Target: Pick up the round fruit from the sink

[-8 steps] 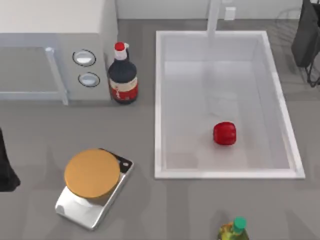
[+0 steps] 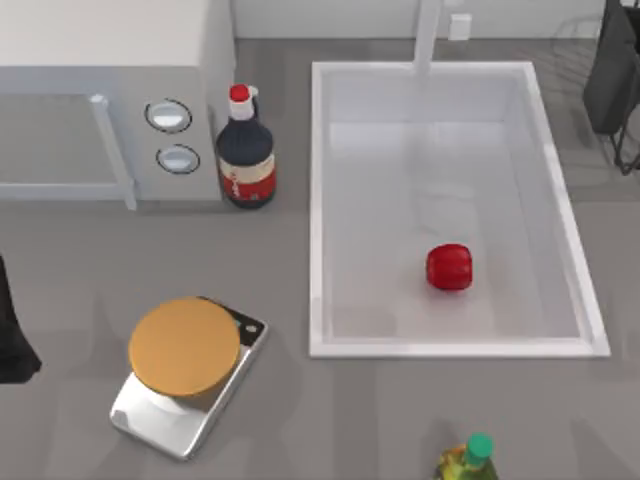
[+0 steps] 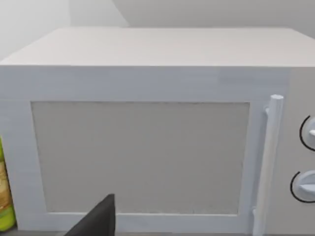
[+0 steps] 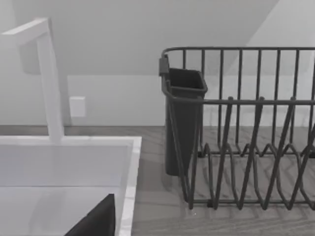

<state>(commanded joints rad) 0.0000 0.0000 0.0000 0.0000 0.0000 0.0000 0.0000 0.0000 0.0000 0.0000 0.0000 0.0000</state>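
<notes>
The round fruit (image 2: 449,267), small, glossy and red, lies on the floor of the sink (image 2: 318,200), toward the basin's front right. The sink is a large white basin with a raised rim and a white faucet post (image 2: 428,35) at its back edge. Both arms are far from the fruit. My left gripper (image 2: 12,335) is parked at the table's left edge, facing the microwave (image 3: 147,147). My right gripper (image 2: 612,75) is off to the right front, facing the dish rack. Nothing is held.
A white microwave (image 2: 100,90) stands at the back left, with a dark bottle (image 2: 245,150) with a red cap next to it. A silver scale with an orange disc (image 2: 185,345) sits front left. A green-capped bottle (image 2: 470,460) stands at the front edge. A dark dish rack (image 4: 246,128) is right of the sink.
</notes>
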